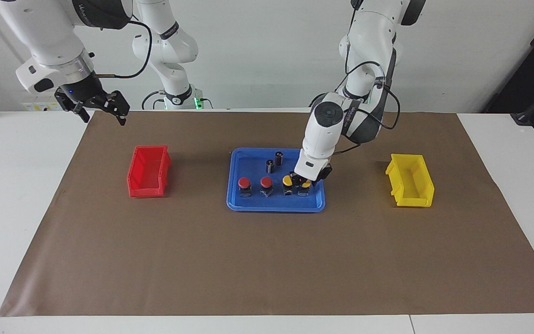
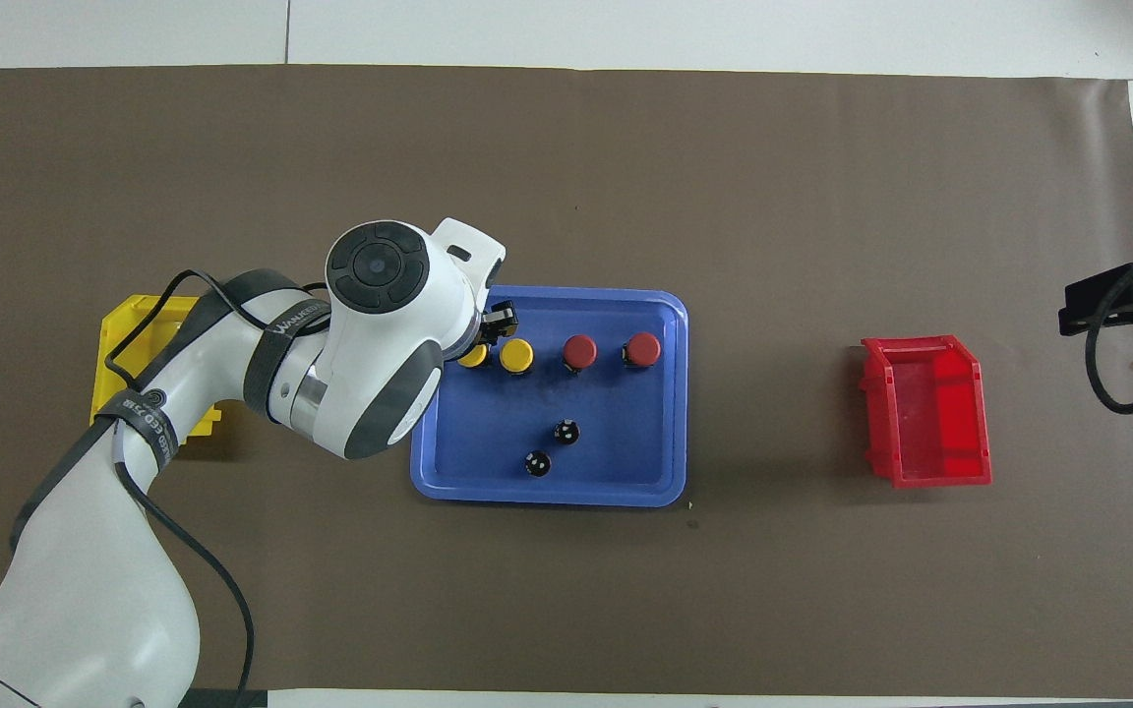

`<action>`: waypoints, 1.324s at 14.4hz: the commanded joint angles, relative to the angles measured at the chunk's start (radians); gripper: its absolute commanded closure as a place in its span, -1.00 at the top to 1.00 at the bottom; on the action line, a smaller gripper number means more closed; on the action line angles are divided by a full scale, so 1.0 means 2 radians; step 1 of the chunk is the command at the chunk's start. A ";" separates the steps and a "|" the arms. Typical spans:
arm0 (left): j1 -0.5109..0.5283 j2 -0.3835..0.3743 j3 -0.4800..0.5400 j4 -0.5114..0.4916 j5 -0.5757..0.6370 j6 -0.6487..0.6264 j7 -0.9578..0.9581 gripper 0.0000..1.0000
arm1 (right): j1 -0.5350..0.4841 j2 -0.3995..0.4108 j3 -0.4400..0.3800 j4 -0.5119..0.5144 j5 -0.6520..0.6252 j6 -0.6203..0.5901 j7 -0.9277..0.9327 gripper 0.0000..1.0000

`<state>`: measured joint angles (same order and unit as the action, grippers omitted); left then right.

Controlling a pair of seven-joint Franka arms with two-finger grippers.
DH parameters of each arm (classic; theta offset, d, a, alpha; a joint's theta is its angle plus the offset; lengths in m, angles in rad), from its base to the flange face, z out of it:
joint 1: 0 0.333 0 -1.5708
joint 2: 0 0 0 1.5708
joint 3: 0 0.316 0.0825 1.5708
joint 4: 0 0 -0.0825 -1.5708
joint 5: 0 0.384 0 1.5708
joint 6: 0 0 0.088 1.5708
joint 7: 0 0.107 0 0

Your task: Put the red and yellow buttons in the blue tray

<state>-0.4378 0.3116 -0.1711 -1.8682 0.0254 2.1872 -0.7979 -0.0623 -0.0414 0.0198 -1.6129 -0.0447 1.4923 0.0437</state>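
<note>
The left gripper [image 1: 302,180] is standing directly over the last yellow button [image 1: 305,186], fingers parting around it, inside the blue tray [image 1: 253,205], at the tray's yellow-bin end.

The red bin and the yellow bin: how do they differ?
The red bin sits toward the right arm's end of the table; the yellow bin sits toward the left arm's end. In the overhead view the red bin shows whole, while the yellow bin is partly covered by the left arm. Both look empty, lying beside the blue tray.
</note>
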 commanded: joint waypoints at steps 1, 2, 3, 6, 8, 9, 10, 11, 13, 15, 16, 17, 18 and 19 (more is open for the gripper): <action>-0.007 -0.022 0.010 0.010 0.011 -0.023 -0.006 1.00 | -0.003 0.004 0.002 0.006 0.008 -0.001 -0.004 1.00; -0.004 -0.035 0.013 0.018 0.011 -0.040 -0.006 1.00 | -0.004 0.004 0.002 0.006 0.008 -0.001 -0.004 1.00; 0.004 -0.060 0.014 0.026 0.010 -0.059 -0.005 1.00 | -0.004 0.004 0.002 0.006 0.008 -0.001 -0.004 1.00; 0.055 -0.153 0.013 0.036 0.007 -0.161 0.024 1.00 | -0.003 0.004 0.002 0.006 0.008 -0.001 -0.004 1.00; 0.091 -0.192 0.015 0.033 0.006 -0.251 0.167 1.00 | -0.003 0.004 0.002 0.006 0.008 -0.001 -0.004 1.00; 0.113 -0.206 0.017 0.031 0.006 -0.283 0.243 1.00 | -0.003 0.004 0.002 0.006 0.008 -0.001 -0.004 1.00; 0.142 -0.217 0.017 0.030 0.006 -0.301 0.308 1.00 | -0.003 0.004 0.002 0.006 0.008 -0.001 -0.004 1.00; 0.166 -0.225 0.017 0.030 0.006 -0.307 0.348 1.00 | -0.003 0.004 0.002 0.006 0.008 -0.001 -0.004 1.00; 0.200 -0.226 0.018 0.034 0.006 -0.307 0.388 1.00 | -0.003 0.004 0.002 0.006 0.008 -0.001 -0.004 1.00; 0.233 -0.225 0.018 0.031 0.006 -0.300 0.412 1.00 | -0.003 0.004 0.002 0.006 0.008 -0.001 -0.004 1.00; 0.242 -0.223 0.018 0.032 0.006 -0.295 0.410 1.00 | -0.003 0.004 0.002 0.006 0.008 -0.001 -0.004 1.00; 0.252 -0.223 0.019 0.031 0.004 -0.281 0.413 1.00 | -0.003 0.004 0.002 0.006 0.008 -0.001 -0.004 1.00; 0.269 -0.223 0.018 0.025 0.003 -0.263 0.416 1.00 | -0.003 0.004 0.002 0.006 0.008 -0.002 -0.004 1.00; 0.274 -0.223 0.019 0.024 0.003 -0.254 0.429 1.00 | -0.003 0.004 0.002 0.006 0.008 -0.002 -0.004 1.00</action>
